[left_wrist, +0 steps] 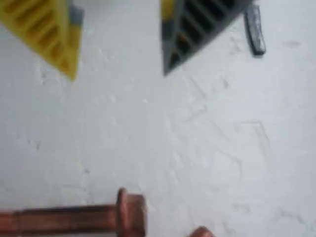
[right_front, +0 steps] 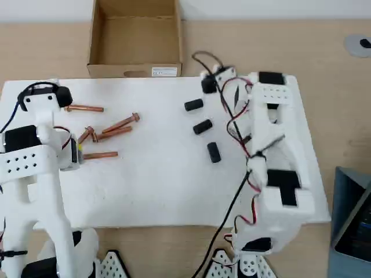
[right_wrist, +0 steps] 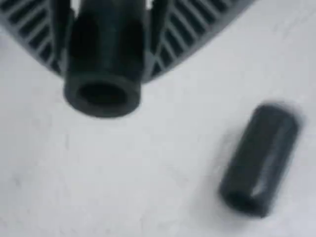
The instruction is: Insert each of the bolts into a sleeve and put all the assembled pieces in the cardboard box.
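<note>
**STATUS: NOTHING ASSEMBLED, BOX EMPTY**

**Progress.** The cardboard box holds nothing. It stands beyond both grippers and well apart from them. No bolt sits in any sleeve. In my judgement the task is at its first pairing, with every insertion and every placement left to do.

**Right gripper**. It is clamped on one black sleeve, gripped by its sides with the open bore facing out past the fingertips. A second sleeve lies on the white mat just beside this gripper and apart from the held one. In the high view the three loose sleeves lie in a row near this gripper, on the side toward its arm's base.

**Left gripper**. It is spread wide and holds nothing (one finger yellow, the other dark). It hangs over bare mat. One copper bolt lies flat near it, untouched. In the high view the loose bolts are scattered beside this gripper, on the side toward the right gripper.

**Markings.** A white label is stuck on the box's front wall, and its print is too small to read. No other writing is legible.
</note>
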